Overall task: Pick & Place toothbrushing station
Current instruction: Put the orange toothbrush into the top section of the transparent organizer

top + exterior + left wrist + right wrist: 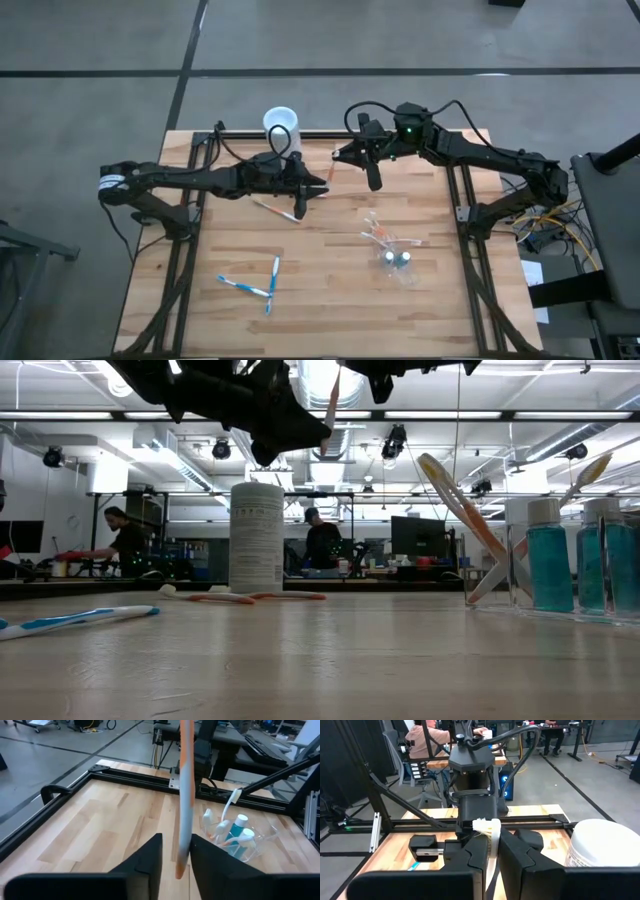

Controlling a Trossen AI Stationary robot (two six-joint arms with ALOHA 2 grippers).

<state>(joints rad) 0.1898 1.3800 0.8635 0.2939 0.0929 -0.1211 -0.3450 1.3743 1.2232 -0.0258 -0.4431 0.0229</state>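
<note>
Thin orange-and-white toothbrush [331,172] held in mid-air above table centre-back, between the two grippers; in the left wrist view it hangs upright [186,795] between that arm's dark fingers [150,857], which stand slightly apart either side of the handle, touching or not I cannot tell; right gripper [492,851] pinched closed on the brush near its white bristle end [487,826]. Small see-through clear plastic cup [398,262] lies at about 4 o'clock of table centre, holding tiny teal-filled bottles [548,565] and orange-and-white brushes [383,236] leaning out; well apart from both grippers. Another orange-and-white toothbrush [277,210] lies flat on the wood near centre, just below the left gripper; two blue-and-white toothbrushes [258,283] lie at 7 o'clock, crossing each other.

Left arm [190,180] reaches in from 9 o'clock, stretched nearly level across the table, left gripper [310,186] pointing toward 3 o'clock; right arm [480,155] comes from 3 o'clock, elbow bent, wrist angled toward 9 o'clock, gripper [345,152] raised off the table. Tall opaque white cup [281,125] stands at 12 o'clock edge, behind the left gripper. Wooden table [320,300]. People [125,540] sit at desks in the room behind.
</note>
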